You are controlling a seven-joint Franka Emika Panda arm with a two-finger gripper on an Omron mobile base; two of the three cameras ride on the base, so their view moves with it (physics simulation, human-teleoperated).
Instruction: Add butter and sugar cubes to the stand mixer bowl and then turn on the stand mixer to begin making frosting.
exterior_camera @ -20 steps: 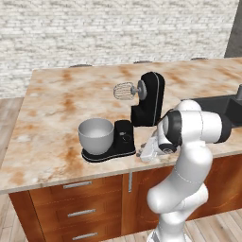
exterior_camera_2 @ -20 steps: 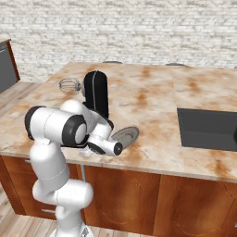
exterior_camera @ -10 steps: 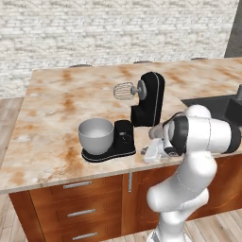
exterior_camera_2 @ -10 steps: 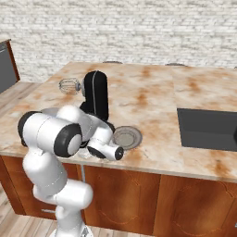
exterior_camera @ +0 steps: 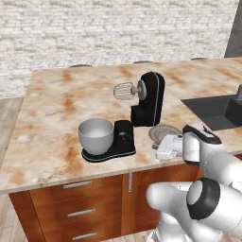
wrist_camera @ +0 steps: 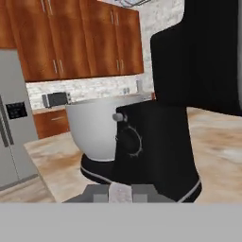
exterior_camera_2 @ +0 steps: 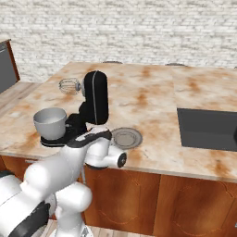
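Hand view: your gripper (wrist_camera: pixel 121 193) has its jaws drawn close around a small pale block, seemingly a sugar cube (wrist_camera: pixel 120 193), though too blurred to name for certain. Treat such a cube as light, stiff and crumbly; pinch it across two flat faces with gentle pressure. Directly ahead of the jaws stands the glossy black stand mixer (wrist_camera: pixel 158 146) with its round speed dial (wrist_camera: pixel 128 141) facing you. Beyond the jaws and to their left sits the smooth silver-grey metal stand mixer bowl (wrist_camera: pixel 94 130), deep and rimmed, seated on the mixer's flat black base. In the left base view the bowl (exterior_camera: pixel 96 135) looks empty, with the silver wire whisk (exterior_camera: pixel 124 90) raised above it. Behind the jaws lies a flat round grey plate (exterior_camera: pixel 163 133) on the marbled stone counter (exterior_camera: pixel 52 123). Judge the bowl rigid and slippery: release the cube over its open mouth.
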